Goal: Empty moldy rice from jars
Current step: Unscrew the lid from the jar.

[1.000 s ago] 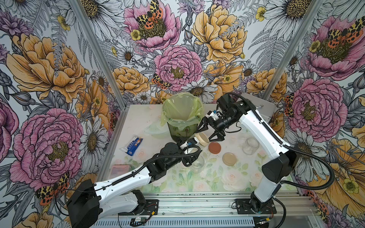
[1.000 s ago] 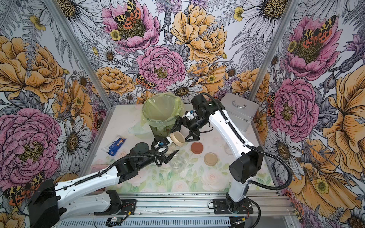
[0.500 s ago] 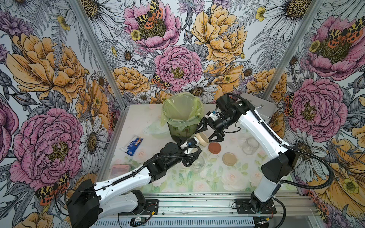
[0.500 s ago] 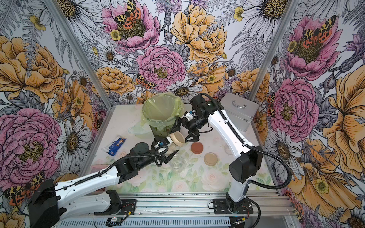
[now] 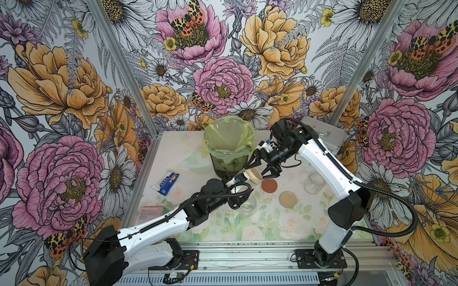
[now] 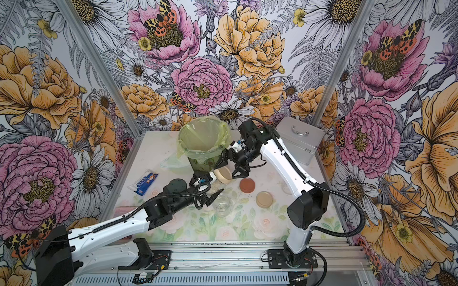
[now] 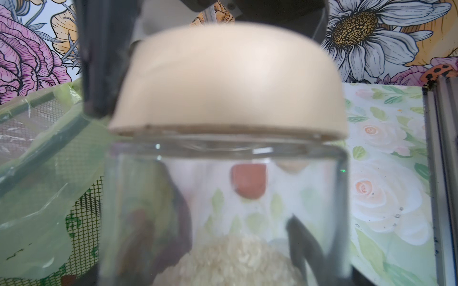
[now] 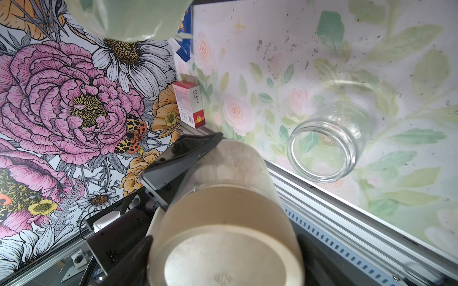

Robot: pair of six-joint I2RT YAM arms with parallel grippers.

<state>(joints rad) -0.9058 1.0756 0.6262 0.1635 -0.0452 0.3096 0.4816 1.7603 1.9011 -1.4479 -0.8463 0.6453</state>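
My right fingers [image 5: 270, 171] stand spread, one on each side of the beige lid [image 7: 223, 81], close against its rim; whether they press it yet I cannot tell. That lid caps the jar [image 7: 223, 198], which my left fingers [image 8: 178, 158] pinch by its glass belly. It is held lid up, leaning somewhat, with the moldy rice [image 7: 238, 262] heaped low inside.

I judge the glass slick, stiff and breakable, and the load light. The lid wants a firm hold on its rim and a twist. The grains look loose and should pour, though some may cling.

Just below my right fingers lie a reddish-brown lid [image 5: 269, 185] and a spare beige lid [image 5: 287, 199]. An empty jar [image 5: 247, 209] stands under the left fingers, and a second empty jar [image 5: 314, 182] beside my right forearm.

The bag-lined bin [image 5: 223, 164] rises just beside the held jar and crowds the right fingers. Farther off are a blue packet [image 5: 168, 183] and a metal case [image 6: 300, 143].
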